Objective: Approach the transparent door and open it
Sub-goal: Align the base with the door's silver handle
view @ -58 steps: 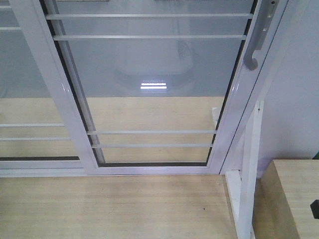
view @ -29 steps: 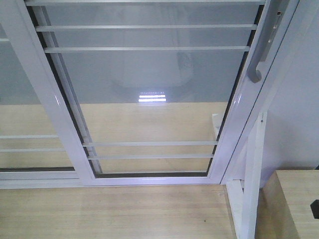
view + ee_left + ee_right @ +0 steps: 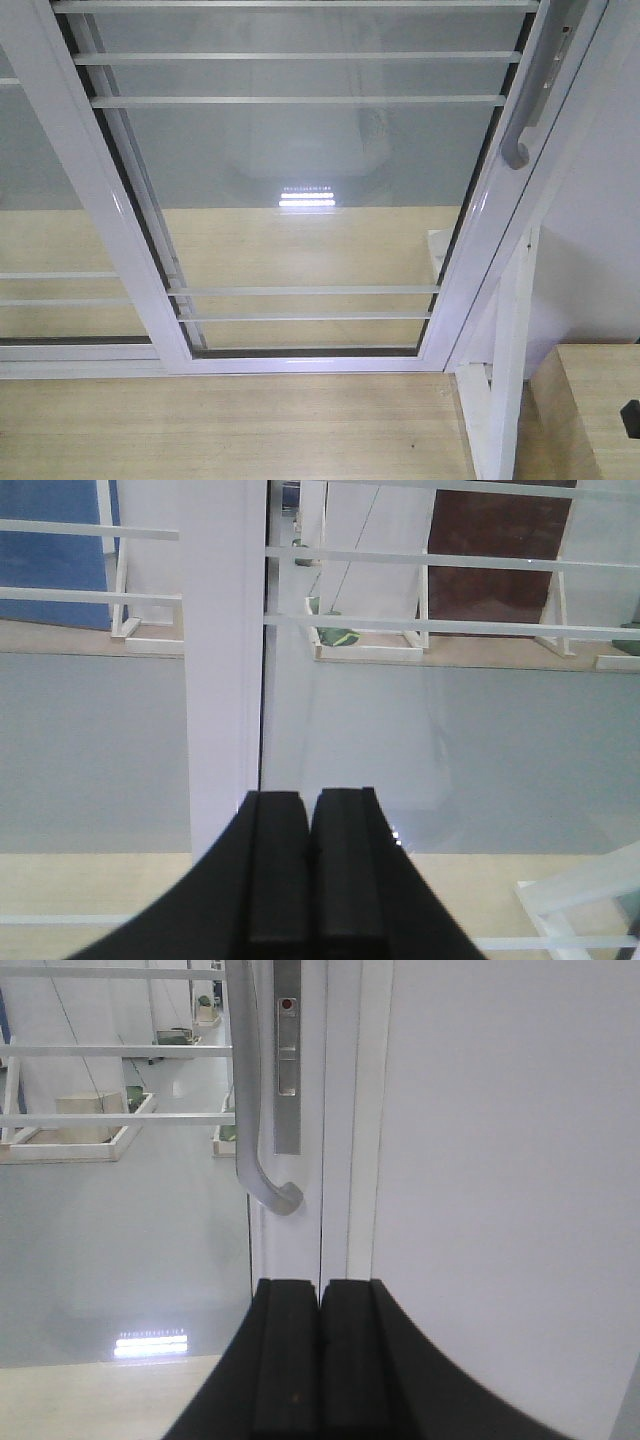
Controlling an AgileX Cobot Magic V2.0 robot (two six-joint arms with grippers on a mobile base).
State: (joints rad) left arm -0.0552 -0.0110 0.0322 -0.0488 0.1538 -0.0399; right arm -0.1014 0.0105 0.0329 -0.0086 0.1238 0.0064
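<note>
Exterior front-facing view: the transparent door point(image 3: 300, 180) fills the frame and appears closed, its curved handle point(image 3: 519, 135) on the right stile, upper right. In the right wrist view, the right gripper point(image 3: 320, 1298), fingers pressed together and empty, faces that stile just below the handle's hooked end. The left gripper point(image 3: 308, 808), likewise together and empty, faces a white upright point(image 3: 222, 650). The approach looks nearly complete. Next, the right claw likely must part, rise, clamp the handle and pull leftward.
</note>
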